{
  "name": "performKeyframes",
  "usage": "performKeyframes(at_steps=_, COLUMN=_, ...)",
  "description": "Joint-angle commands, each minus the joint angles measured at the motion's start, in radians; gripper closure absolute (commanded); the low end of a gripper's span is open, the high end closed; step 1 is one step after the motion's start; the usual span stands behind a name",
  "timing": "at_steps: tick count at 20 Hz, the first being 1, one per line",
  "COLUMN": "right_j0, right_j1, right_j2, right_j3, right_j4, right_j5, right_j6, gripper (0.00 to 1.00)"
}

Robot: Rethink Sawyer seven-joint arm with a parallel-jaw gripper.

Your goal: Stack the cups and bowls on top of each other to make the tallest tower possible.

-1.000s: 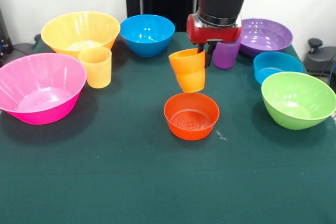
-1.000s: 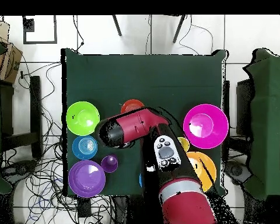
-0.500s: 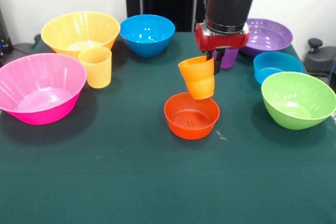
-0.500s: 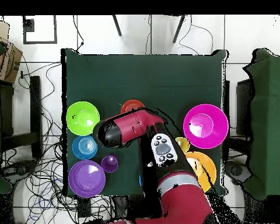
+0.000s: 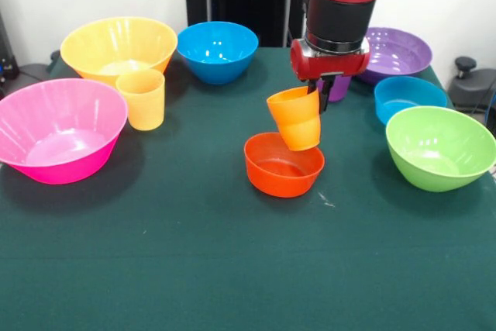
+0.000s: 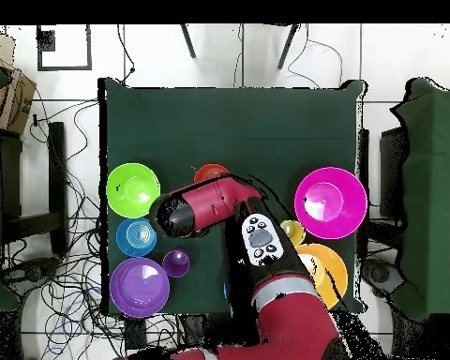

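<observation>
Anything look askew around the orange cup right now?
Yes. The orange cup hangs tilted in the end effector, and the small red-orange bowl beneath it looks tipped, not sitting flat on the table.

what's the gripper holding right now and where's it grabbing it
The gripper holds the orange cup by its rim, tilted, over the small red-orange bowl.

Purple cup [image 5: 335,87] mostly behind the claw [image 5: 318,100]; red-orange bowl [image 6: 210,172] half under the arm [image 6: 210,206] overhead.
</observation>
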Motion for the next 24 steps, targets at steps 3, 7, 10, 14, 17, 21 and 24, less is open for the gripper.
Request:
performKeyframes(at_steps=3, right_j0=0.016, right_j1=0.055, right_j2=0.059, right_j3=-0.021, right_j4=-0.083, right_j5=-0.040, right_j6=-0.081, gripper=1.00)
performKeyframes(at_steps=7, right_j0=0.003, right_j1=0.054, right_j2=0.072, right_j3=-0.022, right_j4=-0.075, right_j5=-0.029, right_j6=-0.099, gripper=1.00)
performKeyframes(at_steps=10, right_j0=-0.018, right_j1=0.049, right_j2=0.085, right_j3=-0.014, right_j4=-0.065, right_j5=-0.021, right_j6=-0.118, gripper=1.00)
performKeyframes(at_steps=14, right_j0=-0.018, right_j1=0.030, right_j2=0.070, right_j3=-0.016, right_j4=-0.069, right_j5=0.003, right_j6=-0.122, gripper=1.00)
performKeyframes(at_steps=17, right_j0=-0.046, right_j1=0.044, right_j2=0.089, right_j3=-0.034, right_j4=-0.083, right_j5=0.013, right_j6=-0.177, gripper=1.00)
performKeyframes(at_steps=21, right_j0=-0.082, right_j1=0.056, right_j2=0.117, right_j3=-0.048, right_j4=-0.108, right_j5=0.007, right_j6=-0.236, gripper=1.00)
performKeyframes(at_steps=24, right_j0=-0.095, right_j1=0.057, right_j2=0.128, right_j3=-0.049, right_j4=-0.135, right_j5=-0.007, right_j6=-0.240, gripper=1.00)
